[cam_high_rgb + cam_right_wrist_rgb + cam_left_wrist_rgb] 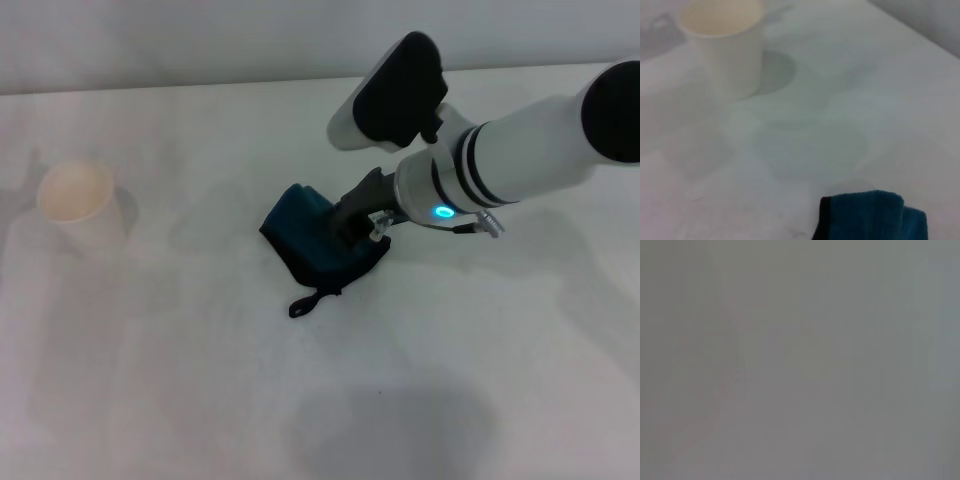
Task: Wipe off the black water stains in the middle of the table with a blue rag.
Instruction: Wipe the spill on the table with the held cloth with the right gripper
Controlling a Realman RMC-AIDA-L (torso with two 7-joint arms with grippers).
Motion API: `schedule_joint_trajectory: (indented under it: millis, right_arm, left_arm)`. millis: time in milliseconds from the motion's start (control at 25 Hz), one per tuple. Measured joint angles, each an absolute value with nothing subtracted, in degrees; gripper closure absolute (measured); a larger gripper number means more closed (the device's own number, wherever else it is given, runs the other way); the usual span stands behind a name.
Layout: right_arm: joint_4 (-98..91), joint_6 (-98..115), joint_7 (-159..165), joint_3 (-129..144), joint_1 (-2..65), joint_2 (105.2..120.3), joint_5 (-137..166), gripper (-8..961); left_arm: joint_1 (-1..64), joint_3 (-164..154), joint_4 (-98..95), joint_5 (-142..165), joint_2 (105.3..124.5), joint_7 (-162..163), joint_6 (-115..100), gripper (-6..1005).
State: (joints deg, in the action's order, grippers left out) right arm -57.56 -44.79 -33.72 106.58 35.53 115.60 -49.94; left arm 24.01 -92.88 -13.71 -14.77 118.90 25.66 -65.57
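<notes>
The blue rag (305,228) lies crumpled near the middle of the white table (200,380), its black loop tag (303,305) trailing toward the front. My right gripper (354,224) reaches in from the right and is shut on the rag's right side, holding it down on the tabletop. The rag's edge also shows in the right wrist view (870,216). No black water stain shows in any view; the spot under the rag is hidden. My left gripper is out of view, and the left wrist view shows only plain grey.
A white paper cup (75,203) stands upright at the left of the table, well apart from the rag; it also shows in the right wrist view (722,42). The table's far edge runs along the back.
</notes>
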Motion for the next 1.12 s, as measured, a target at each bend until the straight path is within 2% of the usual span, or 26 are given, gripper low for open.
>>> schedule_joint_trajectory:
  millis: [640, 1120]
  right_arm:
    - [-65.23, -50.0, -33.74, 113.71, 34.27, 115.98, -56.06, 887]
    - [-60.82, -46.2, -30.04, 102.51, 30.09, 115.61, -44.14, 880]
  left_arm:
    - [24.58, -92.81, -13.71, -15.56, 118.76, 26.77, -65.57, 124]
    - [24.42, -92.81, -13.71, -15.74, 118.65, 26.81, -65.58, 124]
